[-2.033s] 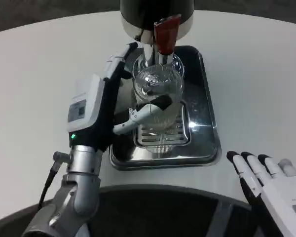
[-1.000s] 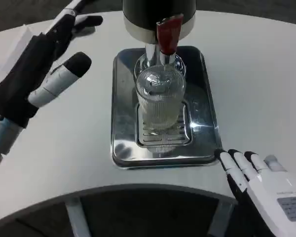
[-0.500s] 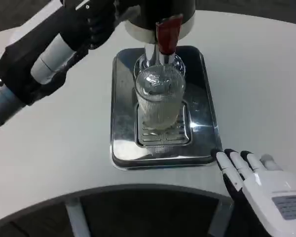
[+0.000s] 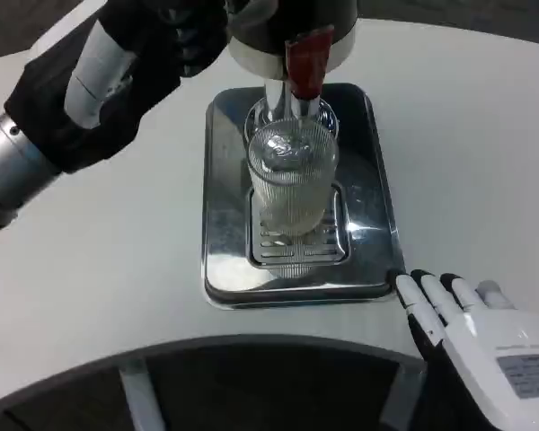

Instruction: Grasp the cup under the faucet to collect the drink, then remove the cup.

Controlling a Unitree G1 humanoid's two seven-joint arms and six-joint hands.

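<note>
Ribbed glass cup (image 4: 292, 184) upright on the metal tray (image 4: 223, 193) under the red tap (image 4: 304, 61), my left hand (image 4: 130, 63) raised beside the dispenser (image 4: 292, 22), my right hand (image 4: 472, 328) flat by the tray's near right corner.

Ribbed clear cup (image 4: 289, 184), glossy metal tray (image 4: 221, 224)

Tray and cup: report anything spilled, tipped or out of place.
Nothing stands out. The ribbed glass cup stands upright on the drip grate of the metal tray, right under the red-handled faucet. No puddle shows on the tray or the white table.
</note>
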